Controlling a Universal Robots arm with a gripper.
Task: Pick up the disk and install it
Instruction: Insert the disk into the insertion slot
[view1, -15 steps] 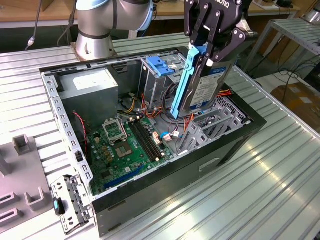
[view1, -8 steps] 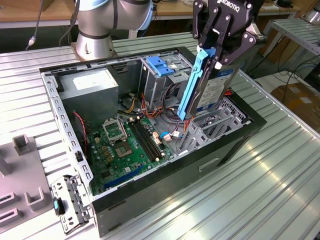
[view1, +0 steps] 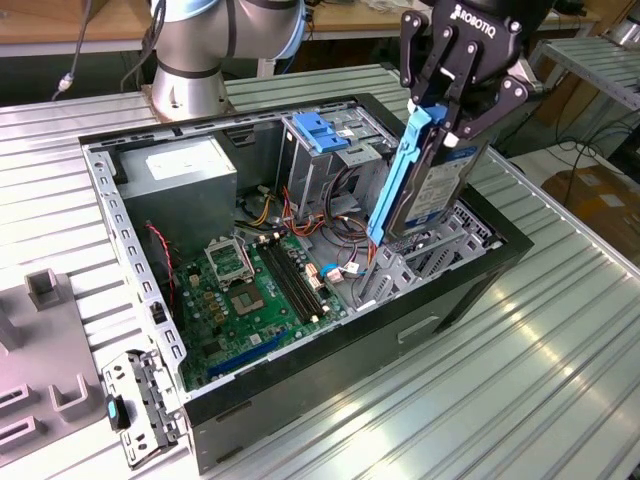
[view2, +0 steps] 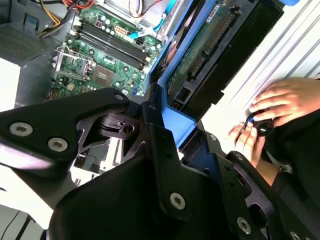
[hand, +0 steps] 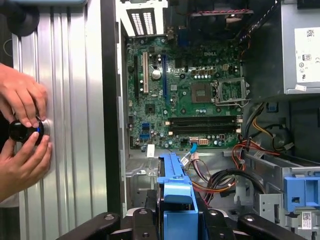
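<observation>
The disk (view1: 432, 190) is a silver drive with a white, blue-banded label and blue side rails. It hangs upright on edge with my gripper (view1: 447, 125) shut on its upper end. Its lower end is at the top of the grey drive cage (view1: 420, 265), on the exterior view's right side of the open computer case. In the second wrist view the disk's green circuit side (view2: 200, 50) runs away from my black fingers (view2: 160, 145). In the first wrist view its blue rail (hand: 176, 192) stands between my gripper (hand: 175, 222) and the motherboard (hand: 190, 95).
The open case holds a green motherboard (view1: 250, 290), a grey power-supply box (view1: 185, 175), loose wires and a blue latch plate (view1: 322, 130) atop another cage. A person's hands (hand: 22, 125) hold a black knob (hand: 22, 131) on the ribbed metal table (view1: 560, 350) beside the case.
</observation>
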